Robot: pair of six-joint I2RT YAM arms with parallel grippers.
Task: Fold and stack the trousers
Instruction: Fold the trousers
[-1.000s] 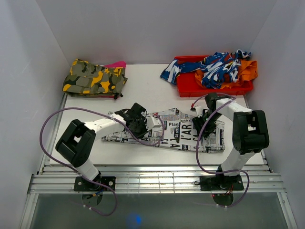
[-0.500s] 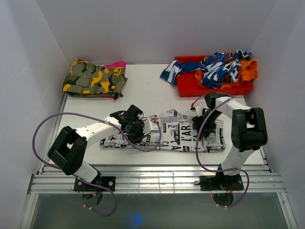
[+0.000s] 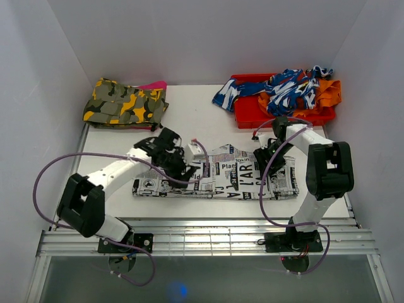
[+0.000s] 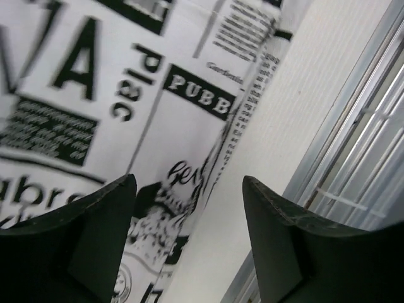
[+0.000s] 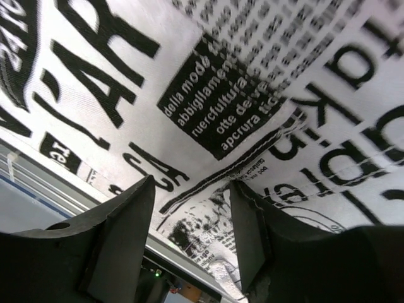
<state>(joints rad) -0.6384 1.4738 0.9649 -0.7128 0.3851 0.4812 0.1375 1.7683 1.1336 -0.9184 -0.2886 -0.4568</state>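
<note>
Across the near half of the counter (image 3: 189, 123), the trousers (image 3: 233, 180) lie flat as a long, narrow band running left to right, their newsprint pattern facing up. They appear already doubled lengthwise, though the layers cannot be counted from above.

The left end effector (image 3: 181, 164) hangs over the band's left part. In its wrist view the fingers (image 4: 95, 233) stand released and wide apart, with nothing between them and the cloth's near edge below. The right end effector (image 3: 268, 156) sits low over the right part, its fingers (image 5: 120, 240) likewise parted and straddling a seam without pinching it.

The step in hand is probably the crosswise fold. To do it well, each arm should take one corner of the same end and catch every layer. Both should lift only a little, carry that end over the other, and match the edges before letting go.

At the far left lies a folded camouflage garment (image 3: 124, 104). At the far right, a red tray (image 3: 252, 117) holds a blue-and-white garment (image 3: 287, 88).
</note>
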